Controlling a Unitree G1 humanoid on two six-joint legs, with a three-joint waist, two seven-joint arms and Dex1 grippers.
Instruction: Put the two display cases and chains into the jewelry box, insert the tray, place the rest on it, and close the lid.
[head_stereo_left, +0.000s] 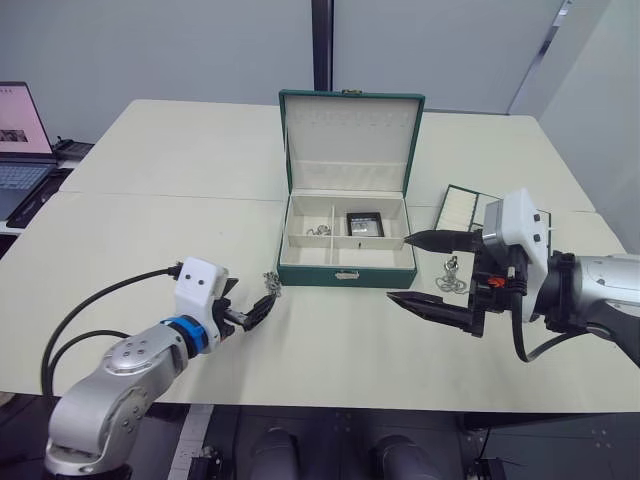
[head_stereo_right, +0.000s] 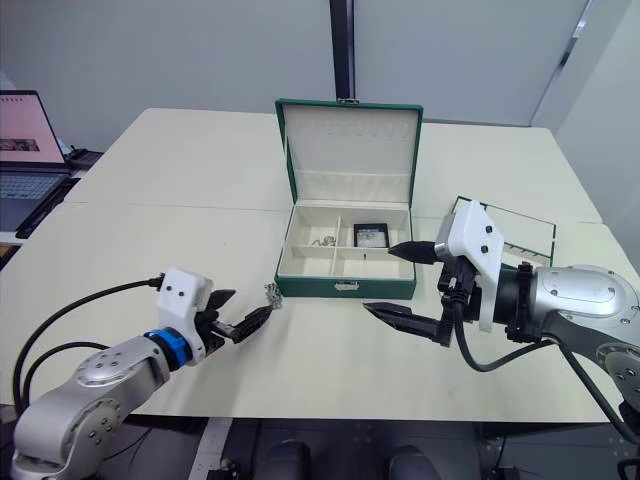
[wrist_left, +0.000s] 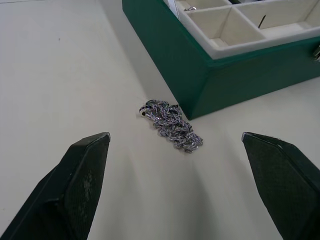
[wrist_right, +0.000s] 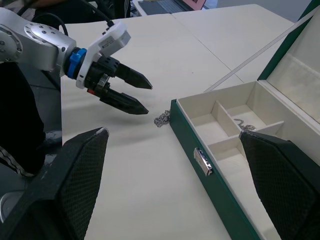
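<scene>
The green jewelry box (head_stereo_left: 346, 272) stands open at the table's middle, lid upright. In its back compartments lie a black display case (head_stereo_left: 364, 223) and a silver chain (head_stereo_left: 318, 231). Another chain (wrist_left: 170, 125) lies bunched on the table at the box's front left corner. My left gripper (head_stereo_left: 255, 300) is open, low over the table, its fingertips just short of that chain. My right gripper (head_stereo_left: 400, 268) is open to the right of the box, held above the table. Beside it, a small silver piece (head_stereo_left: 452, 280) lies on the table. The cream tray (head_stereo_left: 466, 207) with a green rim lies behind the right gripper, partly hidden.
A laptop (head_stereo_left: 20, 130) sits open at the far left, off the table. The table's front edge runs under the left arm. A seam crosses the table behind the left arm.
</scene>
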